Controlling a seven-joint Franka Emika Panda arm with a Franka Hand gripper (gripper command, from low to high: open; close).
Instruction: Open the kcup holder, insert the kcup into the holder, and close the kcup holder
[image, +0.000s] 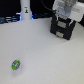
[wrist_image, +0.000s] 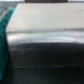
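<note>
The kcup holder is a black box with pale front handles, standing at the back on the exterior view's right. My gripper hangs right over its top, close to or touching it; the fingers are too blurred to tell how they stand. The kcup, a small round pod with a green top, lies on the white table at the front on the exterior view's left, far from the gripper. The wrist view is filled by the holder's pale top with a shiny edge and a dark area below, very close and blurred. No fingers and no pod show there.
A white bottle-like object stands at the back of the table with dark items beside it. A teal-green shape lies at the edge of the wrist view, next to the holder. The white table spreads between the pod and the holder.
</note>
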